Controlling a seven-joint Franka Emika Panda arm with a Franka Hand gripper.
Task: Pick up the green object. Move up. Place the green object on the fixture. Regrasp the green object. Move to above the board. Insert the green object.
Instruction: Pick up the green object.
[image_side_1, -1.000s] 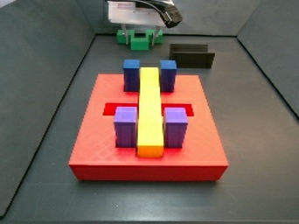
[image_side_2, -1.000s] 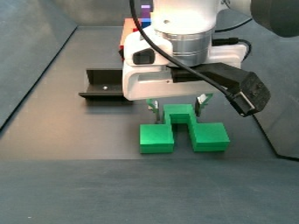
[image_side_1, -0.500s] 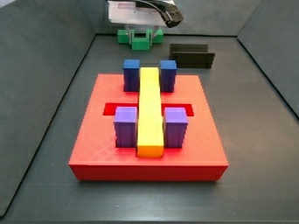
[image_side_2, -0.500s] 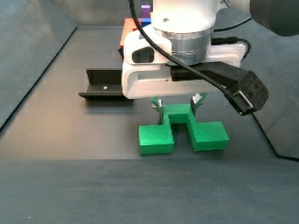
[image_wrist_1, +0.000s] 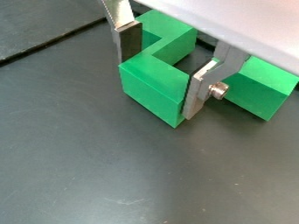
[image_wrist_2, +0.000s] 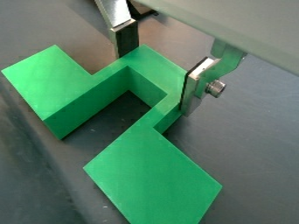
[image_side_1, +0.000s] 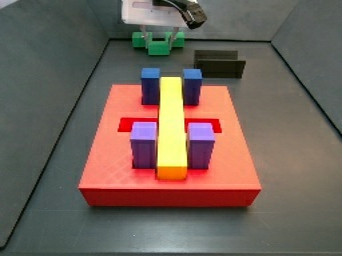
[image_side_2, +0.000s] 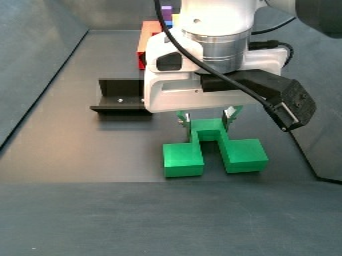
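Around the green object (image_wrist_2: 105, 96), the gripper (image_wrist_2: 163, 54) fingers sit; no writing readable.

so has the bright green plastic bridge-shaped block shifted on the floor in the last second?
Yes, slightly. In a side view the bright green plastic bridge-shaped block has slid away from the dark L-shaped fixture, with the tool straddling its bar.

A robot lab cell: gripper (image_side_2: 209, 121) over grey-walled test floor (image_side_2: 80, 200).

A long yellow bar (image_side_1: 173, 128) lies lengthwise between 2 blue blocks (image_side_1: 151, 84) at its far end and 2 purple blocks (image_side_1: 143, 146) near its front end, on a red base.
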